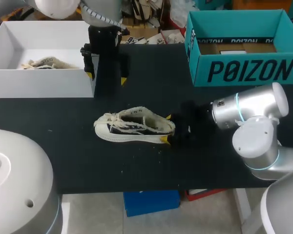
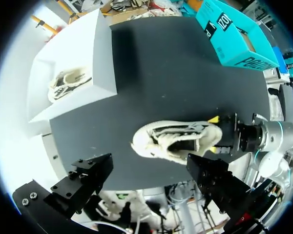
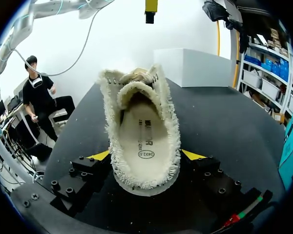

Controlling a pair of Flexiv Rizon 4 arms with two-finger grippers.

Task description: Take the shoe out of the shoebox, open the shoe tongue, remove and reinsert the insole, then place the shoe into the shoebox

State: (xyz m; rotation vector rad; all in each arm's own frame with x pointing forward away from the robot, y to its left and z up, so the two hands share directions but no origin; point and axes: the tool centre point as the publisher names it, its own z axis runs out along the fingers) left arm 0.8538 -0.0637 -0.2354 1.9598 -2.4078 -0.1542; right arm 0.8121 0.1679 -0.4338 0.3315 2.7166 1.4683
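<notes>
Head view: your shoe [image 1: 134,127] lies on the counter [image 1: 136,170], out of the white shoebox [image 1: 39,83] far left, the right pincer [image 1: 166,128] clamped on its heel, a teal box [image 1: 249,72] well apart far right; left wrist view: the left pincer [image 2: 150,175] hangs wide and empty above; right wrist view: insole [image 3: 145,141] seated, so reboxing likely remains.

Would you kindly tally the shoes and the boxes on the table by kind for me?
Boxes: 2 (white box, teal box)
Shoes: 2 (loose shoe, boxed shoe)
Total: 4
</notes>
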